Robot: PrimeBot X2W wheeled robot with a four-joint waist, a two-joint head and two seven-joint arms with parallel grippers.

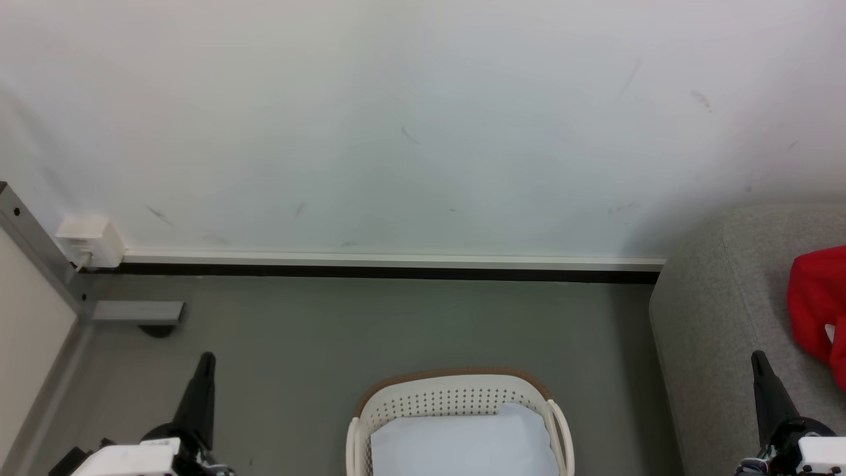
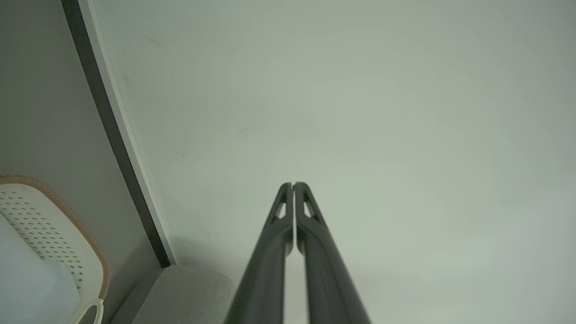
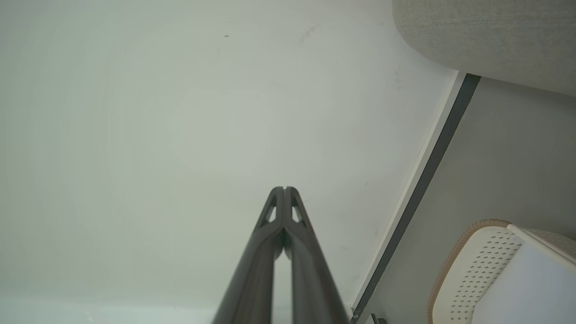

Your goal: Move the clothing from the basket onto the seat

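Left gripper [image 1: 207, 358] and right gripper [image 1: 758, 357] both pinched together, empty; clothing [image 1: 818, 304] lies on seat [image 1: 714, 317] far right, pad [image 1: 462, 441] in basket [image 1: 456, 395]; fabric's probably soft, light, so pinch a bunched fold.

A: Entry check: any legible text, labels, brands, numbers or signs?

B: None legible. One note: bright red soft fabric garment [image 1: 814, 301] on the light grey woven-fabric sofa [image 1: 714, 317] bears a small white patch [image 1: 830, 332] at its edge, too small to read as lettering.

Red clothing [image 1: 817, 301] on grey seat [image 1: 714, 317]
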